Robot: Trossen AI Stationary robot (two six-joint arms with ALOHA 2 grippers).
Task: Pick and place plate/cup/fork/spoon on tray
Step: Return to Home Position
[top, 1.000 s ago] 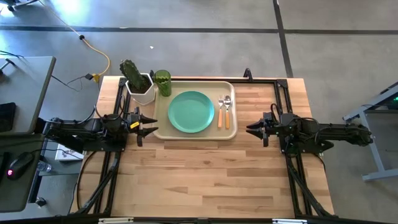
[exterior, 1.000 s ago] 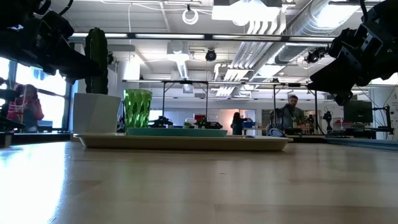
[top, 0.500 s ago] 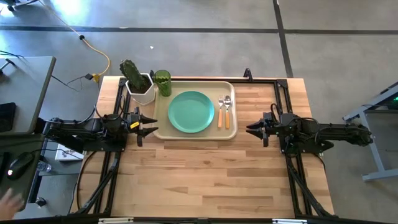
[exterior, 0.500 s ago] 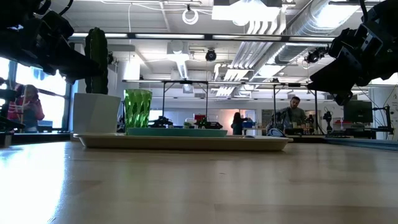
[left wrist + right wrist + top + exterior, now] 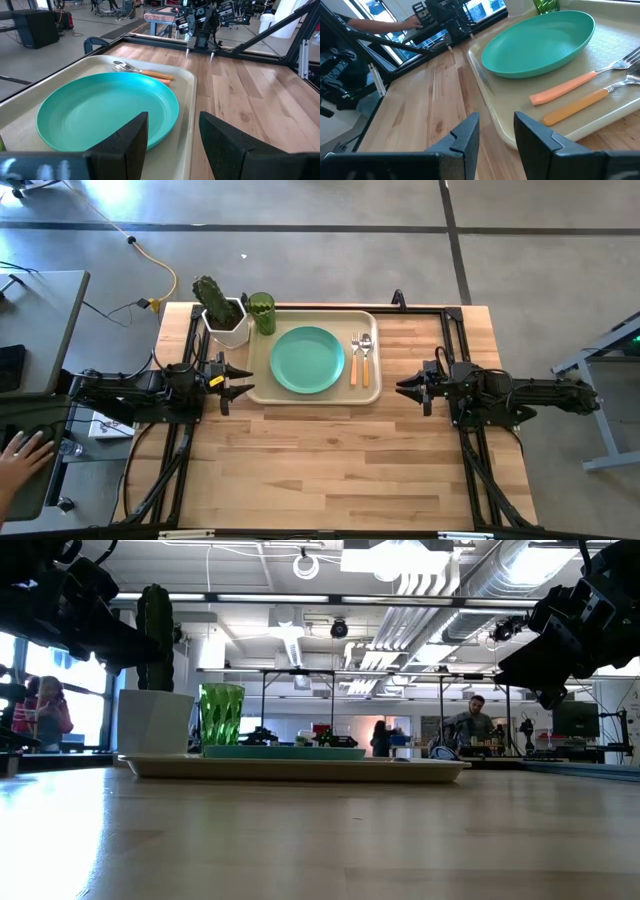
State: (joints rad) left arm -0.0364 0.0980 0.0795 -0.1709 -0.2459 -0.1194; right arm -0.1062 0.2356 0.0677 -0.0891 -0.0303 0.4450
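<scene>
Nothing on the table has shifted against the earlier frames; the only change is a person's hand (image 5: 22, 452) now showing at the high view's 8 o'clock edge, off the table.

Layout, high view:
- The tray (image 5: 262, 393) lies at 12 o'clock on the table.
- The plate (image 5: 307, 359) rests at the tray's centre.
- The fork (image 5: 354, 360) and spoon (image 5: 366, 359) lie side by side at the tray's 3 o'clock, handles toward 6 o'clock.
- The cup (image 5: 262, 311) stands at the tray's 10 o'clock corner; whether it is inside the rim or just outside cannot be told. A potted cactus (image 5: 222, 311) stands just beside it, off the tray.

Grippers:
- The left gripper (image 5: 235, 378) hangs just beside the tray's 9 o'clock edge, fingers spread, empty.
- The right gripper (image 5: 408, 389) hangs near the tray's 3 o'clock edge, fingers parted, empty.

Status: judged from this layout, the plate, fork and spoon are placed; only the cup is in doubt.

Hazards:
- If the cup needs moving, the left gripper must reach past the cactus pot. A wide approach could knock the pot or tip the tall, light cup.
- A low sweep from either arm could catch the raised rim and slide the tray, scattering the cutlery.
- The hand near the left arm's base is a contact risk if that arm swings outward.
</scene>
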